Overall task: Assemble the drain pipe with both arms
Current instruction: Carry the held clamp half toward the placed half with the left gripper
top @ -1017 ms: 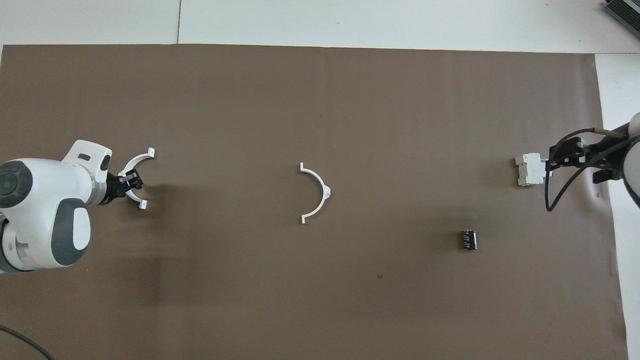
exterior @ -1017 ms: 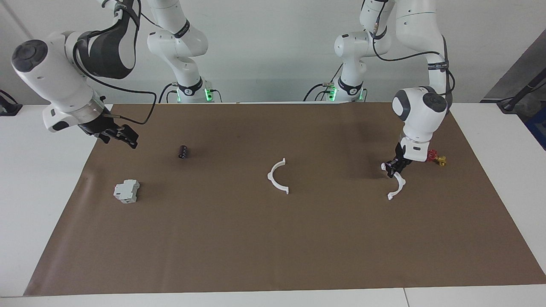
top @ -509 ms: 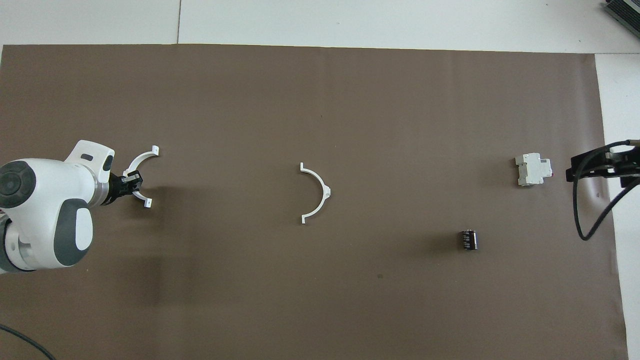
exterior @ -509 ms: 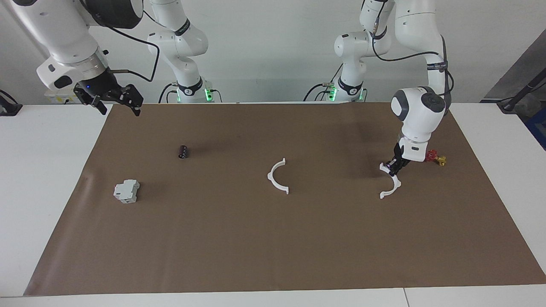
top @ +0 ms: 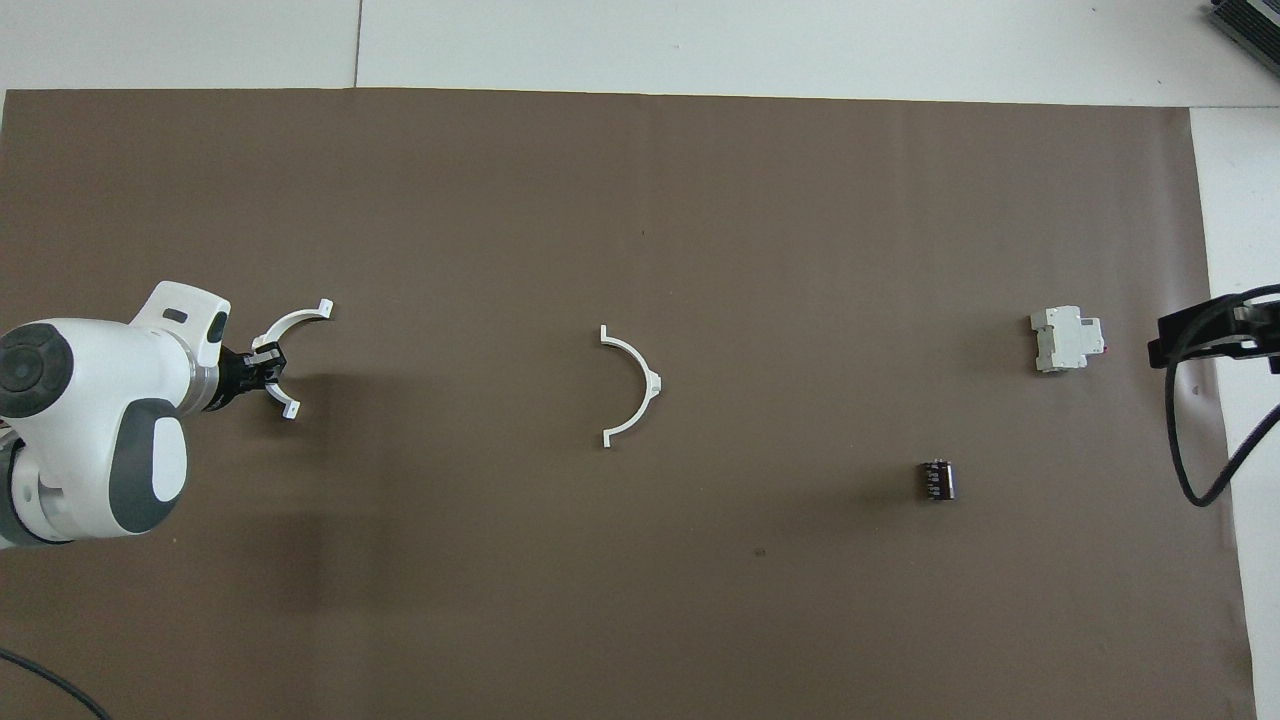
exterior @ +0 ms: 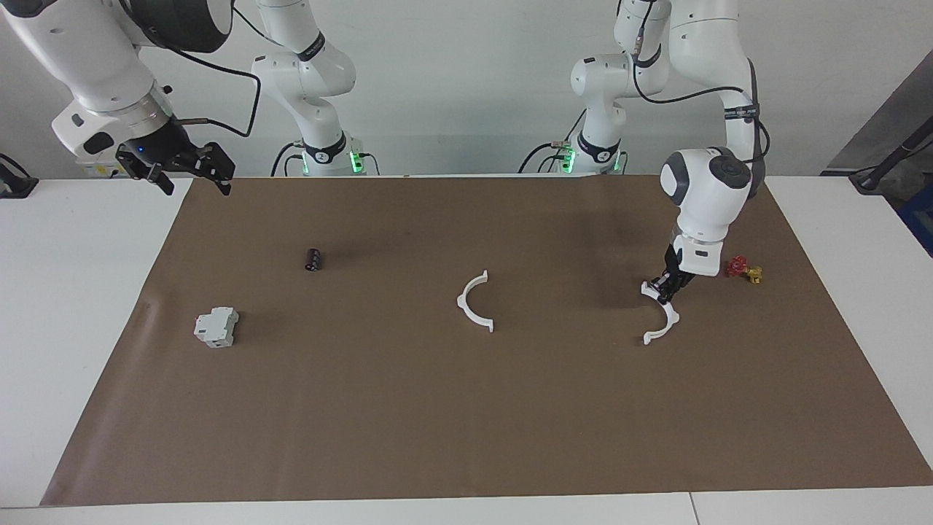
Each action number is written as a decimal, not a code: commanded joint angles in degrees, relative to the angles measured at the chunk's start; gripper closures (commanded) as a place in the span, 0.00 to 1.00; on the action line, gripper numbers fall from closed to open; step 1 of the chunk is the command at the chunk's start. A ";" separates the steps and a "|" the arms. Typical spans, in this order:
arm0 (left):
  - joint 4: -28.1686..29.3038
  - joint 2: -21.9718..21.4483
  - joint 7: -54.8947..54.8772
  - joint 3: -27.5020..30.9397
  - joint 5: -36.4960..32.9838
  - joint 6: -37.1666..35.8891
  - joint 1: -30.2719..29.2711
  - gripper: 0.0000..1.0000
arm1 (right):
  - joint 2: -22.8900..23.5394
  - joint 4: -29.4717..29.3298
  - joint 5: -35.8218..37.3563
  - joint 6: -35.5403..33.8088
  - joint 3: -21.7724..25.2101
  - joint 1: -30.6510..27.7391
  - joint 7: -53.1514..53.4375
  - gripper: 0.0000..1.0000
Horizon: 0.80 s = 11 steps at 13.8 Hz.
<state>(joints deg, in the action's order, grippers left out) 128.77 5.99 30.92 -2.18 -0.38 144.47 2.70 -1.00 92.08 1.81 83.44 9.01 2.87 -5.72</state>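
One white half-ring [exterior: 474,302] of the drain pipe lies in the middle of the brown mat; it also shows in the overhead view [top: 635,385]. My left gripper [exterior: 667,286] is low at the mat toward the left arm's end and is shut on the second half-ring [exterior: 662,319], gripping it between its middle and one end tab. In the overhead view the left gripper [top: 262,362] holds this half-ring [top: 292,320] with its open side toward the middle. My right gripper [exterior: 191,179] is open and empty, raised high over the mat's edge at the right arm's end.
A grey-white boxy block [exterior: 216,327] and a small dark cylinder [exterior: 313,259] lie toward the right arm's end. A small red and yellow part [exterior: 745,270] lies beside the left arm's hand. The brown mat [exterior: 466,423] covers most of the white table.
The right gripper rose higher, from above the block area to the mat's edge. The left gripper closed on its half-ring and shifted it a little toward the middle, turning it slightly.
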 commanded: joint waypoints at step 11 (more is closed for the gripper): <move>-6.07 -0.89 42.80 0.51 -1.03 -7.89 25.60 1.00 | -0.33 -2.94 -1.53 2.95 -1.10 0.29 5.18 0.00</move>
<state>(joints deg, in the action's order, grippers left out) 122.29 5.31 69.99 -2.64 -0.56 137.05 26.48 -1.57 91.50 1.46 85.27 8.08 2.87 -2.77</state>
